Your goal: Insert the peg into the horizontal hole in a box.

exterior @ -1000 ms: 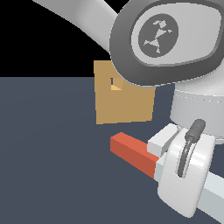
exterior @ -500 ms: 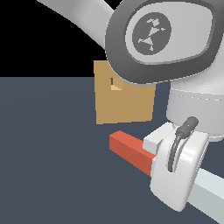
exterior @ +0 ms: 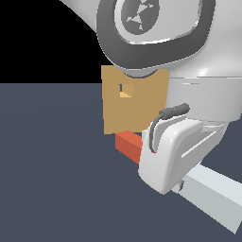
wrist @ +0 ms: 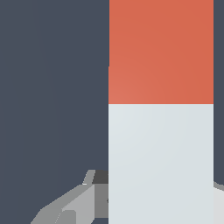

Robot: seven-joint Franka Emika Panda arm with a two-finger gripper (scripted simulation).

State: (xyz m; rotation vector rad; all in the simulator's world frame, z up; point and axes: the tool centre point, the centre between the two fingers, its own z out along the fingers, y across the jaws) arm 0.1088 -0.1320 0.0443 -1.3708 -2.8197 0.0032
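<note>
Jaws cannot be made out clearly: the white hand body covers them in the exterior view, and only a grey finger (wrist: 70, 205) edge shows beside the bar in the wrist view, so whether they pinch the peg cannot be told. The peg (exterior: 208, 191) is seen lying low, below the box (exterior: 142, 113), its red-orange end (exterior: 127, 144) turned toward the box face and just under its lower edge. The pale rest runs away from the box, past the gripper (exterior: 175, 158), which sits over the bar near the colour join. The hole (exterior: 125, 90) sits high on that face, well above the red end. A grip near the join is judged to leave the red end free for entry.
</note>
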